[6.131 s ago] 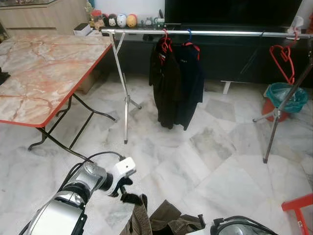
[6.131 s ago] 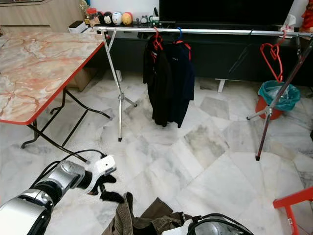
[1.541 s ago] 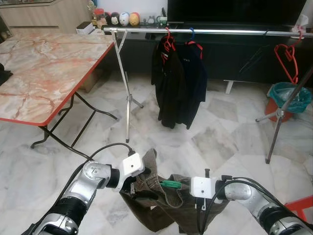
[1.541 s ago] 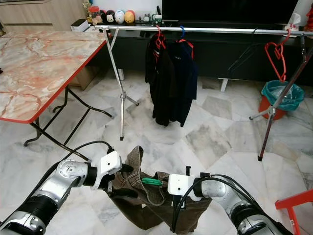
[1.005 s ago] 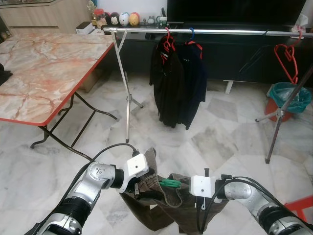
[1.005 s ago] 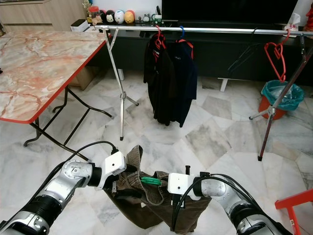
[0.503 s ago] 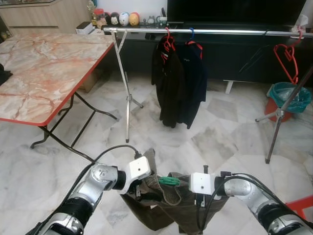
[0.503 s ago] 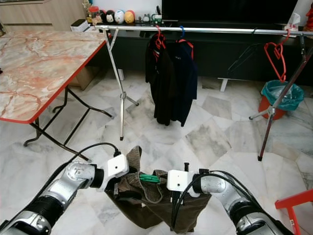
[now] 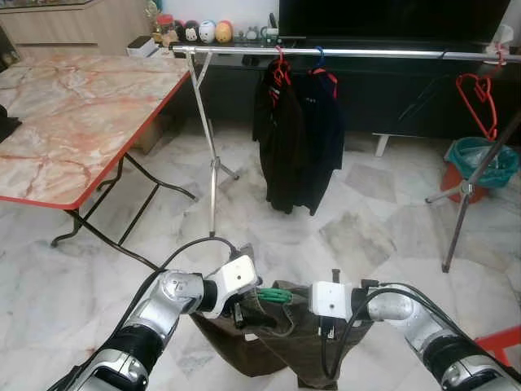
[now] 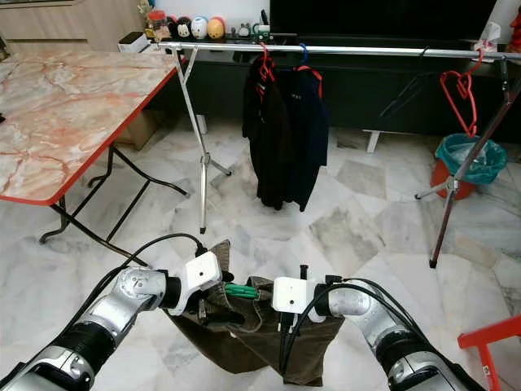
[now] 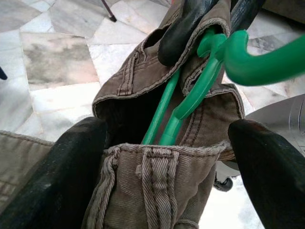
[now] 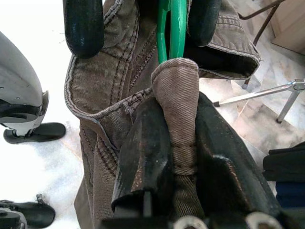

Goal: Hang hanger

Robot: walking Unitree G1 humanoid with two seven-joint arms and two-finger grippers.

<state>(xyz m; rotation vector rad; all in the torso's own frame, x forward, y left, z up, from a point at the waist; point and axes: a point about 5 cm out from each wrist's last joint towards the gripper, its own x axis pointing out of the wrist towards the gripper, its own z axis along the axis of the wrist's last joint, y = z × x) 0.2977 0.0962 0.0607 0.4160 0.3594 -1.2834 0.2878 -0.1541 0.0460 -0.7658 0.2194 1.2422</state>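
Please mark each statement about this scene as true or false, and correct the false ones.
1. The right gripper is shut on a fold of the brown trousers. True.
2. The hanger inside the trousers is red. False: it is green; the red hanger hangs alone at the right end of the clothes rail.
3. The trousers already hang on the rail. False: both grippers hold them low above the floor, in front of the rail.
4. Dark clothes hang on the rail. True.
5. The left gripper is at the waistband of the trousers, beside the green hanger. True.
6. The marble table stands on the robot's right. False: it is on its left.
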